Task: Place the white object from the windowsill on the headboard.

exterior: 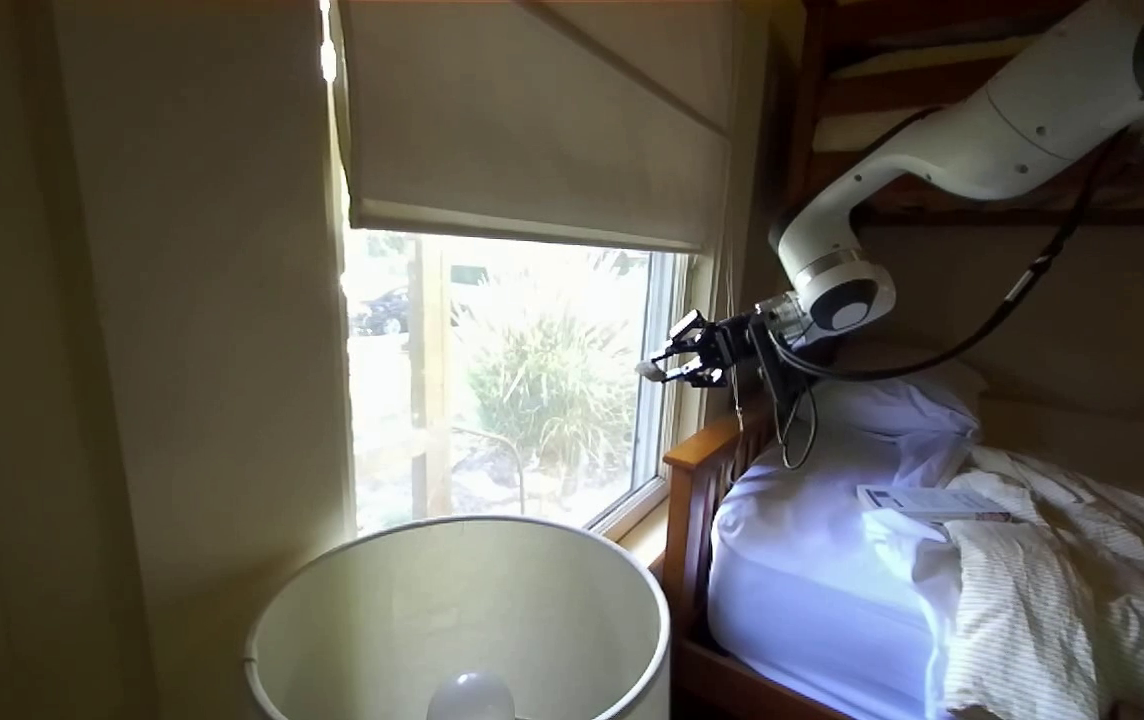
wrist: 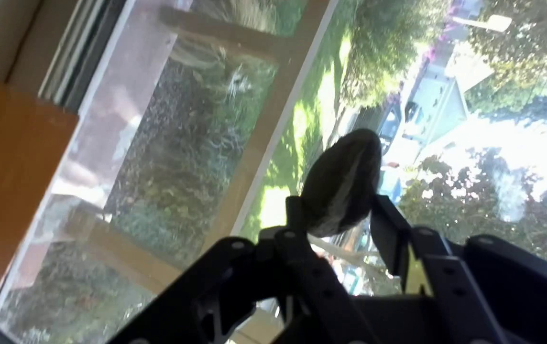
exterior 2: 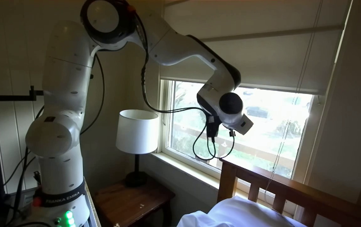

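Claw (wrist: 342, 210) pinches the white object (exterior: 648, 371) before the window (exterior: 512, 400): pale and stubby right of centre in an exterior view, dark, streaked and tapering near mid-frame in the wrist view. In an exterior view the wrist joint (exterior 2: 231, 103) largely hides the claw, and the slatted wooden headboard (exterior 2: 322, 198) runs off the lower right. The drum-shaped lampshade (exterior: 492, 580), cropped at bottom, shows its bulb (exterior: 472, 697) in an exterior view.

We have open air above the wooden headboard (exterior 2: 310, 193), but blind cords (exterior 2: 282, 143) hang down near it, and the windowpane (exterior 2: 262, 138) blocks passage behind.
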You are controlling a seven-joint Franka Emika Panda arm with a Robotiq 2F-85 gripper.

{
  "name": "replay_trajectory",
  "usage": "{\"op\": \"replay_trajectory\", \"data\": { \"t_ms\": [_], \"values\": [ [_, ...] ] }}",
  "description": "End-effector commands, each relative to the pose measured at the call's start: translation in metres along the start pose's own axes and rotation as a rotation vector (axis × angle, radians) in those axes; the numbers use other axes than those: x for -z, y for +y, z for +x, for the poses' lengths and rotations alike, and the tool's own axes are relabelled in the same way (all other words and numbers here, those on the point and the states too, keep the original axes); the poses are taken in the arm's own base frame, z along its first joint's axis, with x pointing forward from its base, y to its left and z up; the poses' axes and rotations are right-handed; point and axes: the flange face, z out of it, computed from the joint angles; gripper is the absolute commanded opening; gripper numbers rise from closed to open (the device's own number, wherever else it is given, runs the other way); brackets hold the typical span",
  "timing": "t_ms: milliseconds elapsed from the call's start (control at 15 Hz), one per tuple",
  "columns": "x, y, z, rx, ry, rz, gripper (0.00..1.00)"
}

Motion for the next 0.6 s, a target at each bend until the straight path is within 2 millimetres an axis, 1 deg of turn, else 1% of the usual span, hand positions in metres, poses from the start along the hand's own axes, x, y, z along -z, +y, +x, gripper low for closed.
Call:
{"op": "replay_trajectory", "data": {
  "t_ms": [0, 200, 267, 533],
  "values": [
    [0.003, 0.009, 0.05, 0.082, 0.176, -0.025, 0.14],
    [0.018, 0.028, 0.083, 0.2, 0.272, -0.119, 0.14],
    [0.027, 0.033, 0.094, 0.233, 0.304, -0.157, 0.14],
    [0.06, 0.061, 0.125, 0.342, 0.388, -0.336, 0.14]
  ]
}}
